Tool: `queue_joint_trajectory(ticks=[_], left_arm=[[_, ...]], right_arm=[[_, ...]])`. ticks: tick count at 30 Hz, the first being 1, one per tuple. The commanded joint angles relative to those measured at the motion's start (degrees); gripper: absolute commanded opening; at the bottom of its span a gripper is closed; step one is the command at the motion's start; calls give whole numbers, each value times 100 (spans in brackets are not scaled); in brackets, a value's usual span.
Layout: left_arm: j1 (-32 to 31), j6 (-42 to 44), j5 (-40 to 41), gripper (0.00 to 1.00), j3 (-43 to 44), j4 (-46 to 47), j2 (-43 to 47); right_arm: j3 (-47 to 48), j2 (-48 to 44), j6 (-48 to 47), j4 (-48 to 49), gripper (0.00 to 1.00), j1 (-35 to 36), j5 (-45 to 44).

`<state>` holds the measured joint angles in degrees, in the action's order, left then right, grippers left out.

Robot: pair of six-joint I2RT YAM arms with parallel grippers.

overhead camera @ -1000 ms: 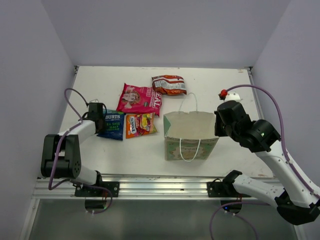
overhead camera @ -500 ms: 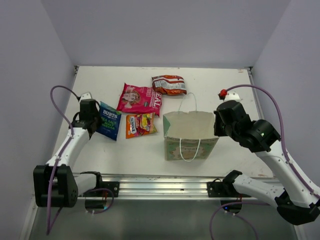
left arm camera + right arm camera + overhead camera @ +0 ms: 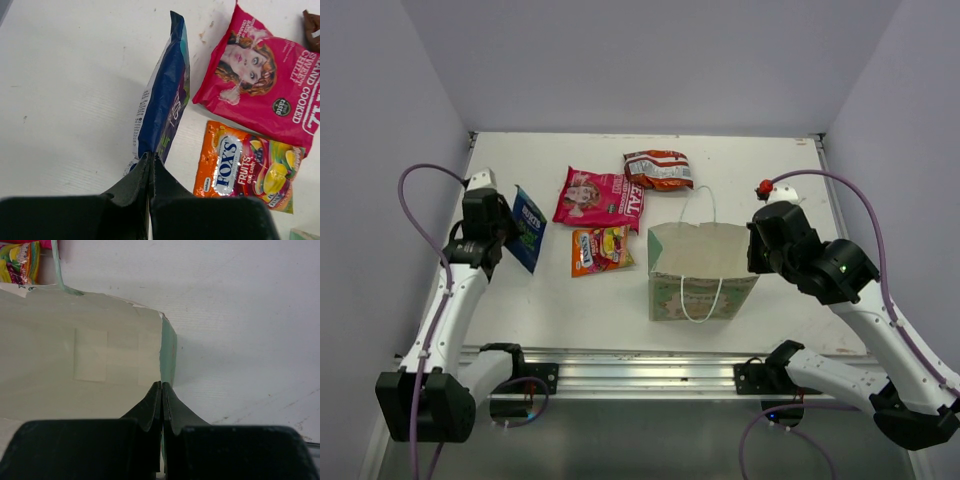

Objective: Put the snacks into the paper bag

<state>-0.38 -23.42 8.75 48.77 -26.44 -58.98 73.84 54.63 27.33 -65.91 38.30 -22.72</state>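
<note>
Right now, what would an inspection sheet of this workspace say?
Surface: white table, faint scuffs.
Job's things: blue Burts packet lifted edge-on; pink packet, orange candy packet and red-white-brown packet flat on the table; paper bag upright, open, no snack seen inside.
Clutter: nothing seen.
Hands: left hand shut on the blue packet's end; right hand shut on the bag's side edge.
Cables: purple cable loops off each arm, clear of the packets.
Surroundings: plain walls on three sides; metal rail at the near edge.
</note>
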Motion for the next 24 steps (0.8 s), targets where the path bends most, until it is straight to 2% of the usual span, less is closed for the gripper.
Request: queue_joint_trajectory(ticks=[1,8,17,24], left_arm=[[21,-84,-382,0,465,-116,255],[-128,-67,-831,0,1055,-344,571],[-638,329,-2342,0,1898,-459,721],[-981,93,-3712,0,2777,-320,458]], right_arm=[[-10,-49,0,166,0,10,101],[-28,-49,18,166,0,10,84],[-45,39,9,201,0,10,145],[-45,65,0,219,0,10,180]])
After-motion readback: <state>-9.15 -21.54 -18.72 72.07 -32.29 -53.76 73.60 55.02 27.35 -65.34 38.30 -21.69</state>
